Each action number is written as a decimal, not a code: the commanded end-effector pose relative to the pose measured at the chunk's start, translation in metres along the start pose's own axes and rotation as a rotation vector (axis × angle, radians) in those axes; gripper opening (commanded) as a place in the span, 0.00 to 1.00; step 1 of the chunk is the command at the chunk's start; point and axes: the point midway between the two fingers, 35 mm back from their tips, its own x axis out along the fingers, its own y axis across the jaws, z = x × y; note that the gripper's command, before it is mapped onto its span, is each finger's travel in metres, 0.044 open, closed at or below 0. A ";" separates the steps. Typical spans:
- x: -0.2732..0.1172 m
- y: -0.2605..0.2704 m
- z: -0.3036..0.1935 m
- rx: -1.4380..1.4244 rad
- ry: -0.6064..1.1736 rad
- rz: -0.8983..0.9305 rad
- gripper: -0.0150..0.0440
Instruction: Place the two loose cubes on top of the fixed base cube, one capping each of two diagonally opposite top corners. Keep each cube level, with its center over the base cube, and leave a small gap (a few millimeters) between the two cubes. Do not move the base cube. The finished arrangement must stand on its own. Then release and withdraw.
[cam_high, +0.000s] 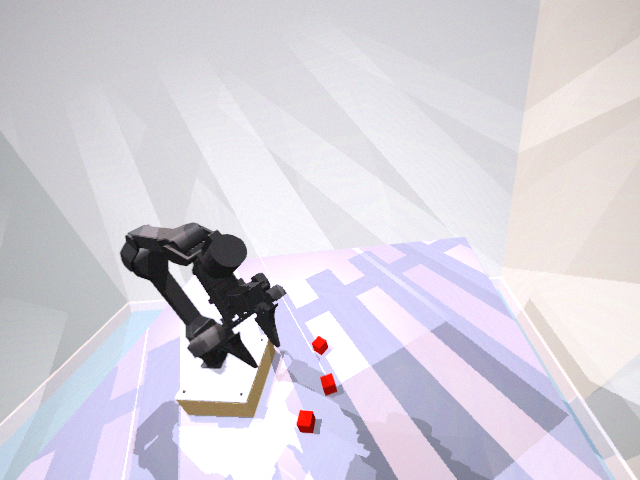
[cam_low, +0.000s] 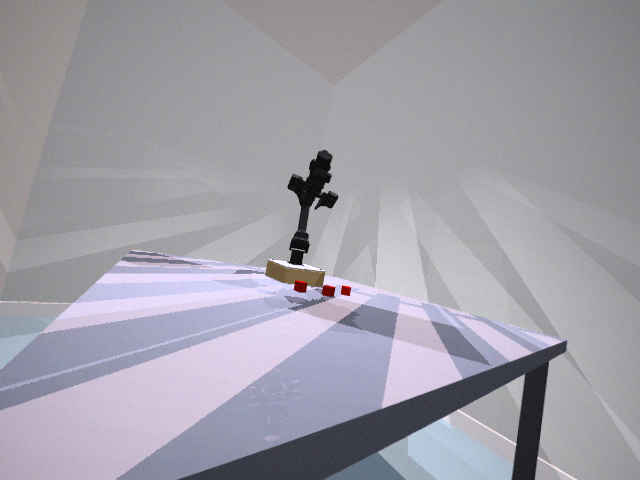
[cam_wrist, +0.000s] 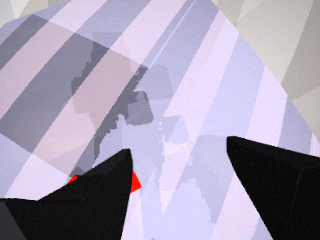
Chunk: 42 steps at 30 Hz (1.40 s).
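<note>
Red cubes, three in a row at (cam_high: 320, 344), (cam_high: 328, 383) and (cam_high: 306, 421), sit apart on the striped table (cam_high: 465, 361) from above, beside the arm's tan-edged mount (cam_high: 227, 408), the black gripper (cam_high: 261, 351) half-open and empty; the exterior view shows them low beside the mount; the wrist view shows parts of two red cubes (cam_wrist: 135, 182) behind a fingertip (cam_wrist: 100, 207), with no writing legible.

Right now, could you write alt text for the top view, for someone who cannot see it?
A black robot arm bends down from its white mount plate, its open, empty gripper hanging above the plate's edge. Three small red cubes sit apart in a loose row on the striped lilac table beside it.
</note>
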 end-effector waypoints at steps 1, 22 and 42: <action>0.028 0.011 -0.013 -0.316 0.101 0.062 0.70; 0.110 0.047 -0.068 -1.477 0.252 0.515 0.70; 0.142 0.062 -0.098 -1.802 0.206 0.720 0.70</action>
